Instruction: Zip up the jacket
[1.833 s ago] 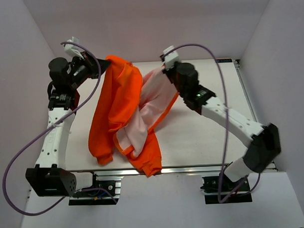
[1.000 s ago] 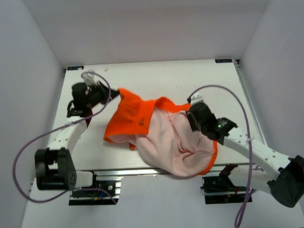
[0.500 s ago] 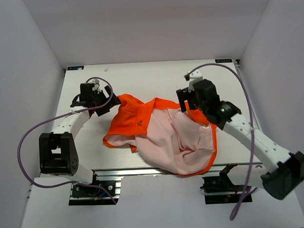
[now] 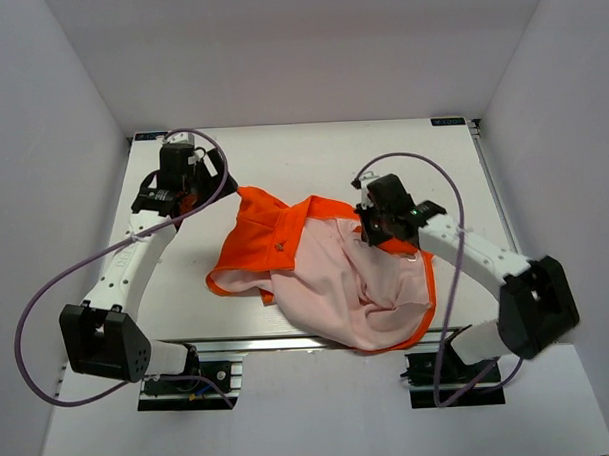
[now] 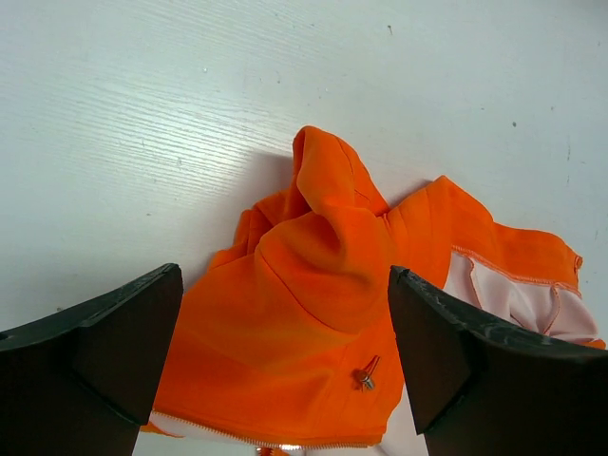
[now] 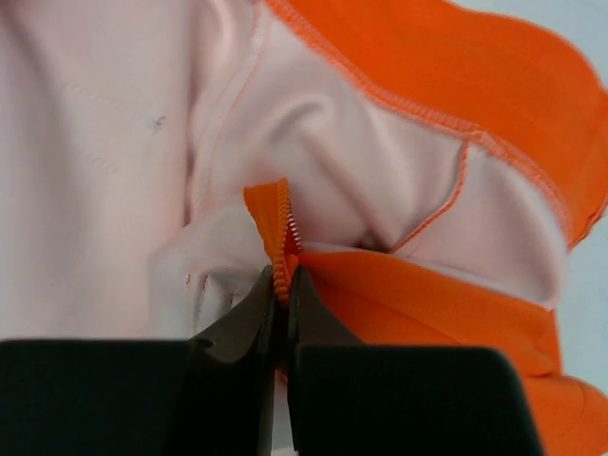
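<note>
The orange jacket [image 4: 260,240] lies crumpled mid-table with its pale pink lining [image 4: 347,287] turned up. My left gripper [image 4: 211,189] hovers open just off the jacket's upper-left corner, nothing between its fingers. In the left wrist view the jacket [image 5: 323,275] lies below the wide-apart left gripper [image 5: 283,285], with a small metal piece [image 5: 366,376] and zipper teeth [image 5: 266,443] showing. My right gripper [image 4: 367,229] is shut on the jacket's orange zipper edge [image 6: 282,228] at the upper right of the lining; in the right wrist view the right gripper [image 6: 282,290] pinches that tape.
The white table [image 4: 312,158] has a metal rail [image 4: 238,342] along its front edge, and the jacket's lower hem [image 4: 384,343] reaches it. White walls close in on both sides and behind. Purple cables [image 4: 47,297] loop from both arms.
The jacket, earlier held up by both grippers, now lies on the table. The left gripper let go and came down lower. The right gripper opened, came down and shut on the zipper edge.
</note>
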### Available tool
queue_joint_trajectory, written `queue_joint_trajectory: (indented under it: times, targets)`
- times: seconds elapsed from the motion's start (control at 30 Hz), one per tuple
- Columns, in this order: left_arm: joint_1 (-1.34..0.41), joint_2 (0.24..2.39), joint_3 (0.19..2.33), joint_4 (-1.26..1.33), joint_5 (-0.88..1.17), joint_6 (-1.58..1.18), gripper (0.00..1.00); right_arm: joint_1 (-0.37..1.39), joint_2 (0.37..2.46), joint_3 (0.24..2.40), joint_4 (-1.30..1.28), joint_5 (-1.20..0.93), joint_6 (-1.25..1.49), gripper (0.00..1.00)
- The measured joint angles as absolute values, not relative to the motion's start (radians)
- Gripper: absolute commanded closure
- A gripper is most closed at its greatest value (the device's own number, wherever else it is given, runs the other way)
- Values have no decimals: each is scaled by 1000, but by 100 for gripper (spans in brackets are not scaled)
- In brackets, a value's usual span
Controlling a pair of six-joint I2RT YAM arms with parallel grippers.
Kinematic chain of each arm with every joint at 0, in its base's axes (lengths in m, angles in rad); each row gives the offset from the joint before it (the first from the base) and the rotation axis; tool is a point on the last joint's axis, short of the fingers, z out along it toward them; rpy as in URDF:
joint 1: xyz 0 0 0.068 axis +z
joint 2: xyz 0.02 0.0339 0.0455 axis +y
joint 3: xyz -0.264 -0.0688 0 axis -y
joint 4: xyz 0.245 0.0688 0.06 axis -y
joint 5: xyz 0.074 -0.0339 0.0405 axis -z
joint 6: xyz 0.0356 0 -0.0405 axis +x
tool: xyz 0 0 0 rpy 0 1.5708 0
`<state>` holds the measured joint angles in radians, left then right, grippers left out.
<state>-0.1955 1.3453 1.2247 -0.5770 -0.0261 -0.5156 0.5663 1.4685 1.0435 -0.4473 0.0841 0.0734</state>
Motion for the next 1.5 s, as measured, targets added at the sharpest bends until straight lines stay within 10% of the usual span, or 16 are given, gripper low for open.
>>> queue_joint_trajectory:
  times: [0.23, 0.5, 1.03, 1.5]
  targets:
    - [-261, 1350, 1224, -577, -18, -495, 2, 715, 1091, 747, -381, -179, 181, 95]
    - [-379, 1398, 1225, -601, 4, -395, 2, 955, 1058, 508, -387, -272, 351, 11]
    - [-515, 1730, 1538, -691, 165, 191, 2, 803, 871, 980, -631, 231, 396, 11]
    - [-514, 1879, 1768, -779, 183, 306, 2, 273, 1091, 866, -540, 48, 324, 11]
